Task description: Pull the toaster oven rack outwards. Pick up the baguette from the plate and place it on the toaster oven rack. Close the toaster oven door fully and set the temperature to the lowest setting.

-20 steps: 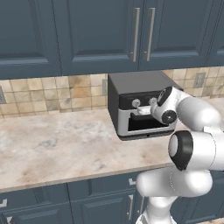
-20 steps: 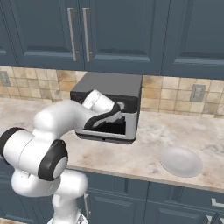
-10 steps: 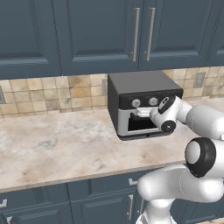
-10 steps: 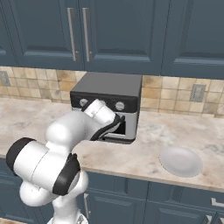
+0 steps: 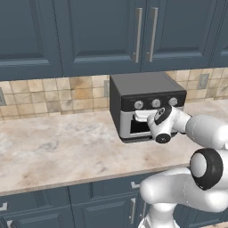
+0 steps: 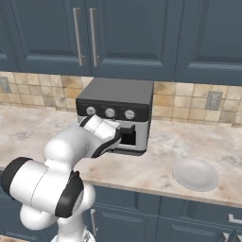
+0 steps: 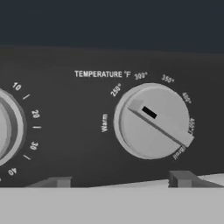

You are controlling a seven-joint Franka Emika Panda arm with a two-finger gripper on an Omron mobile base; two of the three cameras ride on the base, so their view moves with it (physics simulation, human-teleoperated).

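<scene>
**Hand view: gripper lined up on temperature knob, not yet on it**

Since a second ago the arm has come down from the black control strip to in front of the door of the toaster oven (image 5: 147, 87), which sits on the counter (image 5: 58, 147) against the tiled wall. The gripper (image 7: 120, 180) now faces the temperature knob (image 7: 152, 121). Its fingertips (image 7: 183, 177) stand apart below the dial, released and gripping nothing.

The knob's dark mark points at about 250, and Warm sits further round to the left. Likely the last step: clamp the bar and turn it to Warm.

The plate (image 6: 195, 174) lies bare, well to the oven's right. The hand covers most of the oven front in the right base view, but in the left one the door looks shut. A timer dial (image 7: 6, 127) sits just beside the knob, so there is some risk of grabbing the wrong one.
</scene>
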